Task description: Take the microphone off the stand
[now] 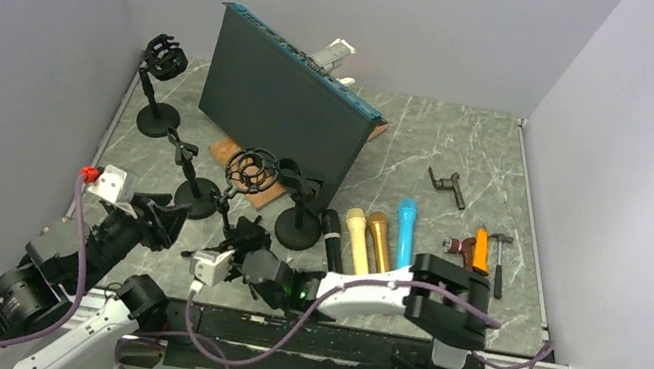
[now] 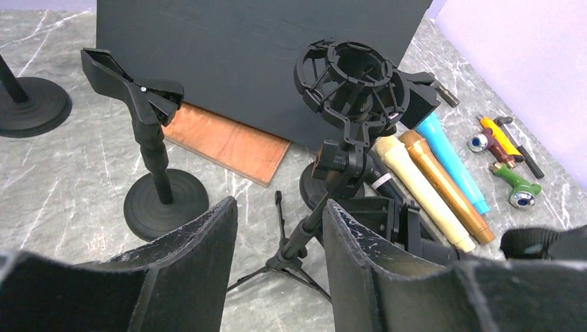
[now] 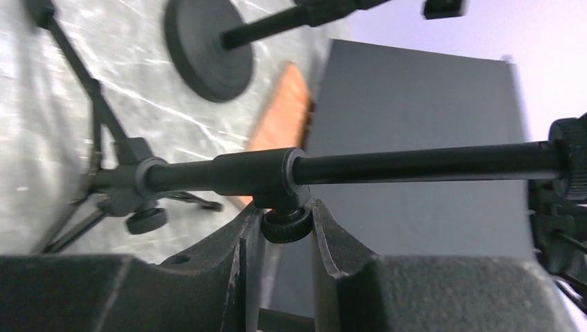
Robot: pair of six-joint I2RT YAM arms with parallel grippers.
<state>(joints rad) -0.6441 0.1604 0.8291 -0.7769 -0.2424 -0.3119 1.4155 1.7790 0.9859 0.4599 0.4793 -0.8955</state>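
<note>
The right hand [image 3: 287, 228] is clamped on the small knob [image 3: 286, 223] under the pole collar of the tripod stand [image 2: 344, 149], a finger pressed to each side; the left hand [image 2: 280, 207] hovers just to the left of the tripod stand, fingers spread wide, gripping nothing; the shock mount [image 2: 346, 111] tops the pole. Right of the tripod stand, lying flat side by side on the table [image 1: 431, 147]: black microphone [image 1: 331, 239] nearest, cream microphone [image 1: 358, 241], gold microphone [image 1: 381, 240], blue microphone [image 1: 406, 231]; hand tools [image 2: 502, 149] lie further right. Crowding the tripod stand: a round-base stand [image 1: 297, 225] just behind; a clip stand [image 2: 156, 149] to its left; a dark panel [image 1: 282, 100] and a wooden board [image 2: 225, 142] behind.
</note>
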